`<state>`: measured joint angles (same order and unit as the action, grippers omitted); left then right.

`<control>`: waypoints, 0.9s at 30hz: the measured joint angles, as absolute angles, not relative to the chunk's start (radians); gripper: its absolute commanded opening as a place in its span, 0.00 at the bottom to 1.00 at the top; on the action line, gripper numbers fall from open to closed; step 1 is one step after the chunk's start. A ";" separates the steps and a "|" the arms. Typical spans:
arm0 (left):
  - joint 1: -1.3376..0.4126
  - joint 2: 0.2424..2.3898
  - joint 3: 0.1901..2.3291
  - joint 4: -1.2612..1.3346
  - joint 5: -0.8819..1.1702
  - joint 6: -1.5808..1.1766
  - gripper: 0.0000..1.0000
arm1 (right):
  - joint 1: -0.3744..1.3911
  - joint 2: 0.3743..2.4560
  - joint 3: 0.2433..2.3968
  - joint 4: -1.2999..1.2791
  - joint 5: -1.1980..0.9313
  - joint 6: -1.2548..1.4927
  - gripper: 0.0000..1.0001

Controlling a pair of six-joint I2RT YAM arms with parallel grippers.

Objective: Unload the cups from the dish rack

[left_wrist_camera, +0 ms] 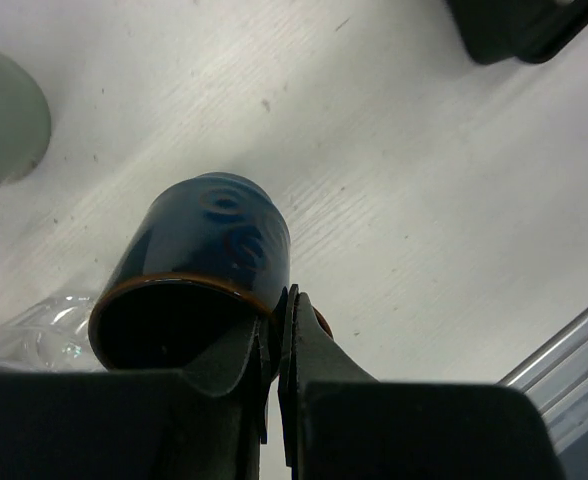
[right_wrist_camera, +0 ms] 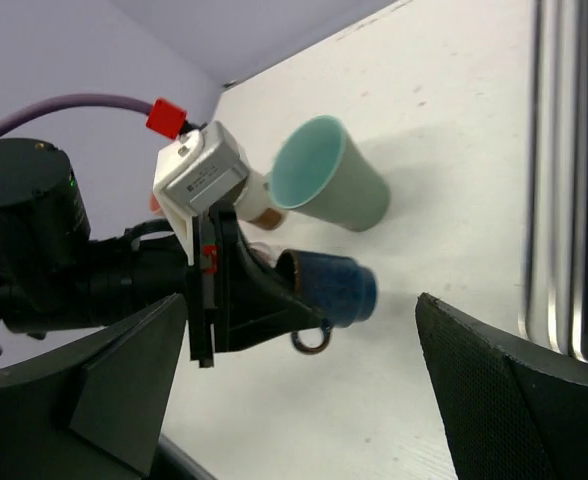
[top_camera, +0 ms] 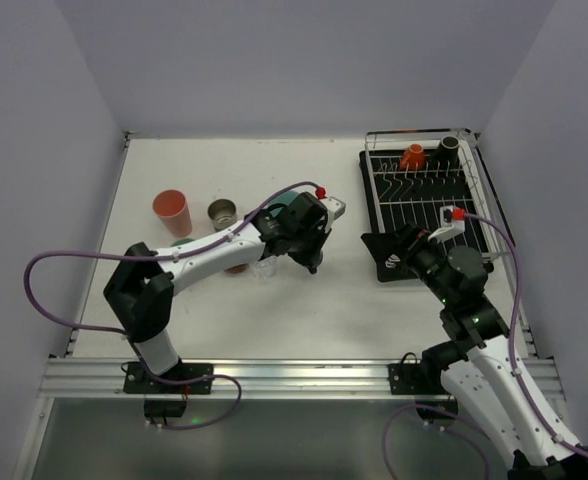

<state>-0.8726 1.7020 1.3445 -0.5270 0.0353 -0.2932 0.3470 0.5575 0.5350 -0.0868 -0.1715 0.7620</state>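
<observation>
Gripping: left gripper (left_wrist_camera: 277, 320) clamped on handle of glossy dark-blue cup (left_wrist_camera: 209, 240) | right gripper (right_wrist_camera: 304, 395) spread wide

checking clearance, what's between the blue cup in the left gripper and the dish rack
Only bare table between the blue cup and the dish rack, clearest in the right wrist view.

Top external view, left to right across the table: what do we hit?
salmon-pink tumbler → metallic cup → left gripper, pinching the blue cup by its handle → orange cup → black cup; the last two sit at the far end of the dish rack.
</observation>
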 measured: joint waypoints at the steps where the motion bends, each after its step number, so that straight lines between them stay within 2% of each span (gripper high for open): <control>1: -0.877 1.720 1.345 -0.550 0.025 -0.293 0.00 | 0.347 0.546 0.535 -0.107 -0.157 0.750 0.99; 12: -0.884 1.823 1.346 -0.599 -0.080 -0.290 0.01 | 0.347 0.525 0.535 -0.233 -0.057 0.680 0.99; 16: -0.891 1.835 1.361 -0.605 -0.095 -0.278 0.17 | 0.347 0.527 0.535 -0.233 -0.041 0.672 0.99; 19: -0.892 1.837 1.363 -0.606 -0.108 -0.272 0.33 | 0.347 0.533 0.536 -0.233 -0.037 0.667 0.99; 21: -0.892 1.837 1.364 -0.605 -0.117 -0.270 0.38 | 0.347 0.540 0.540 -0.234 -0.035 0.661 0.99; 22: -0.891 1.837 1.364 -0.605 -0.121 -0.269 0.45 | 0.347 0.544 0.543 -0.235 -0.031 0.659 0.99; 27: -0.892 1.837 1.372 -0.611 -0.144 -0.268 0.62 | 0.347 0.585 0.590 -0.257 0.002 0.645 0.98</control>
<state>-0.8917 1.8370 1.3720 -0.6109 -0.1440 -0.2676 0.3466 0.5850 0.5896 -0.2569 0.0017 0.6445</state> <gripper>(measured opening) 0.573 0.985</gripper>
